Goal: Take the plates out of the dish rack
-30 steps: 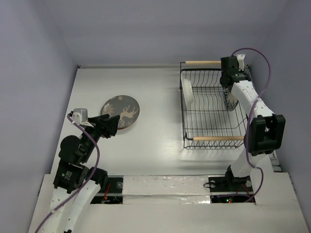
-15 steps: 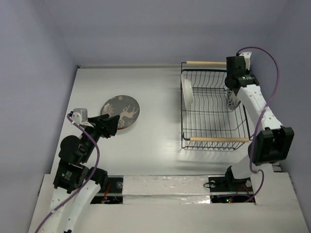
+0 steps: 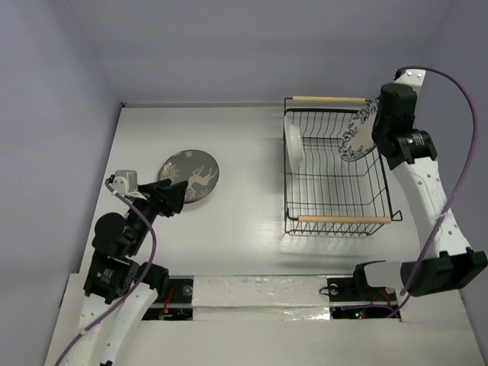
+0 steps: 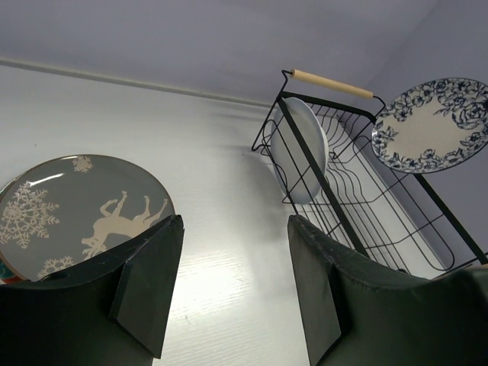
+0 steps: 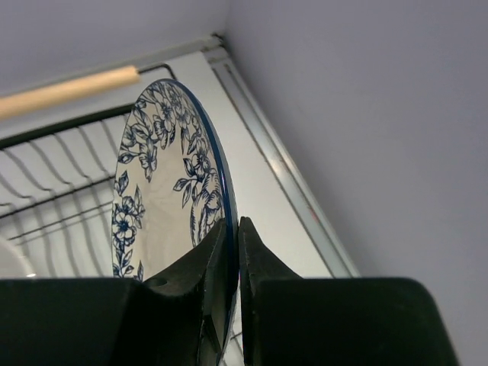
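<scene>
Plates in view: three. The floral plate, white with a blue flower border, is pinched by its rim in the right gripper. The two fingers close on either face of the edge, with only the plate's thickness between them. The plate hangs tilted, nearly on edge, above the far right corner of the dish rack. From the left wrist camera I see it up clear of the wires.

The white plate stands on edge inside the rack at the far left. It leans toward the left wall, close under the far wooden handle. The near handle lies across the rack's near end. The rack sits on the right half of the table, long side running near to far.

The grey plate, with pale deer and snowflake figures, lies flat on the table, left of centre and well apart from the rack. In the left wrist view a reddish sliver of rim peeks from under its near left edge. I cannot tell what that belongs to.

The left gripper sits low at the near edge of the grey plate, jaws spread wide, with bare table showing between them. Whether a fingertip touches the plate I cannot tell.
</scene>
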Motion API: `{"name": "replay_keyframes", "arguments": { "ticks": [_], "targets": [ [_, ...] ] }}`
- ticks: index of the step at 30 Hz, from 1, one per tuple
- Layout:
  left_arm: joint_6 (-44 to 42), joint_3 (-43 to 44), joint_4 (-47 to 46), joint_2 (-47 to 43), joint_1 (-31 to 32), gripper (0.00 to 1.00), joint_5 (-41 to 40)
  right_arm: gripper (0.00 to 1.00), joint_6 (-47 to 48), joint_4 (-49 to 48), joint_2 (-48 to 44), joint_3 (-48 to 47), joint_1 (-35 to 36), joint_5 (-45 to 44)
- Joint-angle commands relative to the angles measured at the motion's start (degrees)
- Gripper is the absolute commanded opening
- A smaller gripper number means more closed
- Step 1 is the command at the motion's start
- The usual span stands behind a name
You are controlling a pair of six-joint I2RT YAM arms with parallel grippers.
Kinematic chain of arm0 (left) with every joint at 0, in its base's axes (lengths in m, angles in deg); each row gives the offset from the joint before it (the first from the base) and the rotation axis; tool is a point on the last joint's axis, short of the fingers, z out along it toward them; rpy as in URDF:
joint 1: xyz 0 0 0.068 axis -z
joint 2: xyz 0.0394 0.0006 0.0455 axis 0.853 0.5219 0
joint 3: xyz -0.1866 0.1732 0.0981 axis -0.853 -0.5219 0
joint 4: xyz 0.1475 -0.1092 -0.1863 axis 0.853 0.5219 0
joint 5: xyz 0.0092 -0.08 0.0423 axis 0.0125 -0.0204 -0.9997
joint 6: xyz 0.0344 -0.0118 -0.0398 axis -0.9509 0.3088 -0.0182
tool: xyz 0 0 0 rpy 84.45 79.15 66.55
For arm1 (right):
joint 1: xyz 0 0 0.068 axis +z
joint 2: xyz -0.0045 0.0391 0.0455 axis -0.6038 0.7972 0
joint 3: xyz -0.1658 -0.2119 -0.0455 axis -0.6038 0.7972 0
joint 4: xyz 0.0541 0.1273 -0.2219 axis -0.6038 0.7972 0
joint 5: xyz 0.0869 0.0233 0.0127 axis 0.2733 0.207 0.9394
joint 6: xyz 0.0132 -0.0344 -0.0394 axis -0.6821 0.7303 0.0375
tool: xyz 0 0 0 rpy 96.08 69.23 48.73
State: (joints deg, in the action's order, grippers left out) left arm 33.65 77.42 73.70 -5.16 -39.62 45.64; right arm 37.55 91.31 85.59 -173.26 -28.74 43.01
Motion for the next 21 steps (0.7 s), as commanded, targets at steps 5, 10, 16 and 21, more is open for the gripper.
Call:
{"name": "replay_keyframes", "arguments": {
  "ticks": [5, 10, 16, 21],
  "targets": [
    [-0.2, -0.1, -2.6, 0.1, 0.2, 0.54, -0.1, 0.00, -8.7, -10.5, -8.5, 2.1, 0.6, 10.5],
    [-0.2, 0.0, -2.5, 0.7, 0.2, 0.54, -0.1, 0.00, -14.4, -14.9, -9.9, 8.2, 0.6, 13.7],
    [-0.2, 0.0, -2.6, 1.1, 0.2, 0.54, 0.0, 0.00, -17.1, -17.2, -13.1, 12.2, -1.1, 14.2],
    [-0.3, -0.1, -2.7, 1.4, 0.2, 0.54, 0.3, 0.00, -18.0, -17.8, -16.9, 14.7, -3.0, 17.7]
  ]
}}
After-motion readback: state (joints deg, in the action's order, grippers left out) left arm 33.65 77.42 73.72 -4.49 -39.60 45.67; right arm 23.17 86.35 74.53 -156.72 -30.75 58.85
